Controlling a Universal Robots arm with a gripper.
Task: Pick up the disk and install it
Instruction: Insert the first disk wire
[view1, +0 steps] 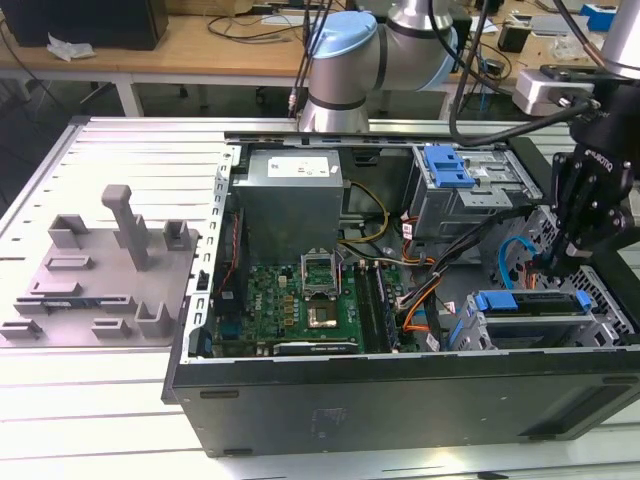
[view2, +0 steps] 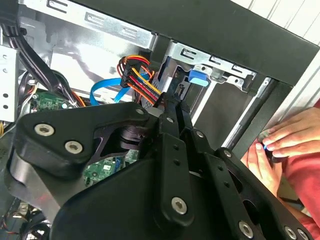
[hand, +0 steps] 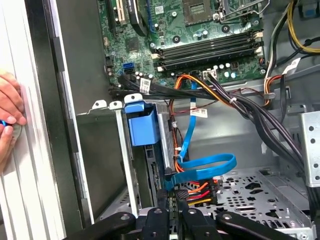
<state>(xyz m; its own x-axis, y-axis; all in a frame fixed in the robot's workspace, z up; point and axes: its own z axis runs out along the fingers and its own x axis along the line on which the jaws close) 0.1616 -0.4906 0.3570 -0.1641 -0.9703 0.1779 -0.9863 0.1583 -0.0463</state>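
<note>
The disk (view1: 530, 301) sits in the metal drive cage at the open computer case's front corner, on the exterior view's right; its blue carrier shows along the top. In the first wrist view the carrier's blue tab (hand: 142, 126) stands between the cage rails. My black gripper (view1: 548, 262) hangs just above and behind the disk. Its fingers are nearly closed, most likely on something thin. In the second wrist view the gripper (view2: 175, 102) points toward the blue tab (view2: 198, 77) and the orange-red cable plug.
A blue flat cable (hand: 200, 167) and orange wires loop close to the fingertips. A person's hands hold a small object beside the case. The grey fixture tray (view1: 90, 270) lies on the exterior view's left. A blue clip (view1: 447, 165) tops the upper bay.
</note>
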